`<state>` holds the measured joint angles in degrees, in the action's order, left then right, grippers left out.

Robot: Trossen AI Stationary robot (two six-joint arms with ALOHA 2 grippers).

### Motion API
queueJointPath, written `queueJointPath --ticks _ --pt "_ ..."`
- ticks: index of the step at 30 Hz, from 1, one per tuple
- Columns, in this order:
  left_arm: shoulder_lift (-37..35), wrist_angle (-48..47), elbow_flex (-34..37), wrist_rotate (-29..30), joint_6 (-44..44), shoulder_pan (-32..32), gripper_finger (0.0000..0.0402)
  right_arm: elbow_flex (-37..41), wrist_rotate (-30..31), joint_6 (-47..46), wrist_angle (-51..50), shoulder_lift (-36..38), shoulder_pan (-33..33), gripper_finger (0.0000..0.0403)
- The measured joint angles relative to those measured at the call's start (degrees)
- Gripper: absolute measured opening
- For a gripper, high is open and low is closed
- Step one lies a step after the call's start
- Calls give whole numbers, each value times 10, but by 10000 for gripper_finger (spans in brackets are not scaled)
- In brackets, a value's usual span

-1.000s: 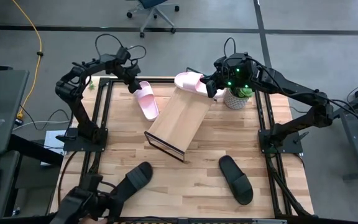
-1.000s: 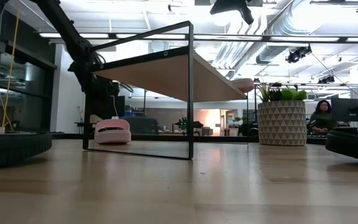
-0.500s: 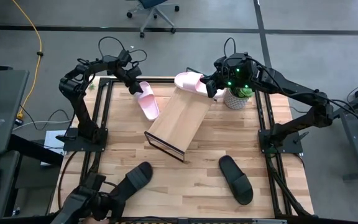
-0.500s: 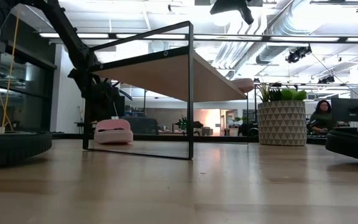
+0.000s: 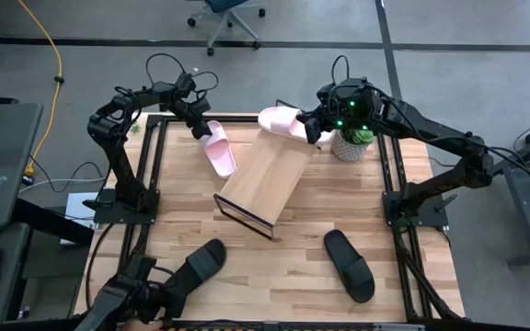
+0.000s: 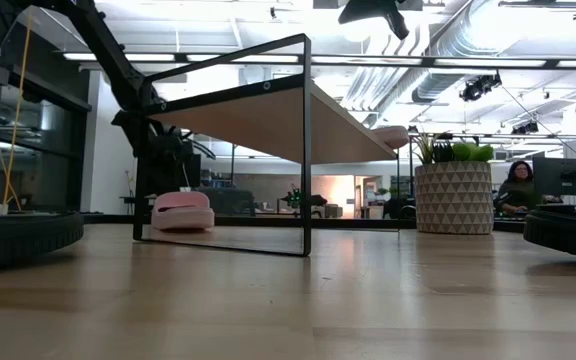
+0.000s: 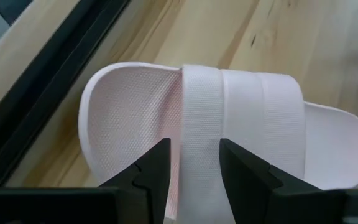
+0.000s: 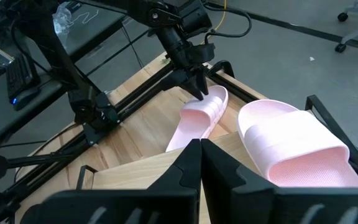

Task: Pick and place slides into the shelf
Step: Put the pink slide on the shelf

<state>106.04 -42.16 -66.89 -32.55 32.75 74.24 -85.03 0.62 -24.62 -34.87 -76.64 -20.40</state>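
One pale pink slide lies sole down on the table at the far left; it also shows in the low view. My left gripper points down at its far end. Its open fingers stand on either side of the strap's edge. The second pink slide lies on the far end of the slanted wood shelf. My right gripper is shut and empty just beside that slide. Two black slides lie on the table near its front edge. My left gripper comes at the pink slide from above, with the strap's edge between its two fingers. I cannot tell whether the fingers touch the strap. The slide lies flat on the table.
A potted plant in a patterned white pot stands at the far right, close to my right gripper. The black table frame runs along the left of the pink slide. A person sits in the room beyond the table.
My left gripper has come down and a little toward the table's right, onto the far end of the pink slide on the table.
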Motion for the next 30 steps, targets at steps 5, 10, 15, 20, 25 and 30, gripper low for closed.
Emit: queueJointPath --ticks 5,10,15,20,25,30 --pt "0 3 0 -38 0 0 124 0 1 0 0 0 0 0" --pt "0 -2 0 -41 0 0 124 0 8 0 0 0 0 0" --pt "0 -26 0 -41 13 0 124 0 8 0 0 0 0 0" --pt "0 -52 0 -41 39 -7 124 0 14 2 0 0 0 0" --pt "0 -57 0 -39 45 -21 124 0 24 2 0 0 0 0" --pt "14 -56 0 -40 45 -36 124 0 24 5 0 0 0 0"
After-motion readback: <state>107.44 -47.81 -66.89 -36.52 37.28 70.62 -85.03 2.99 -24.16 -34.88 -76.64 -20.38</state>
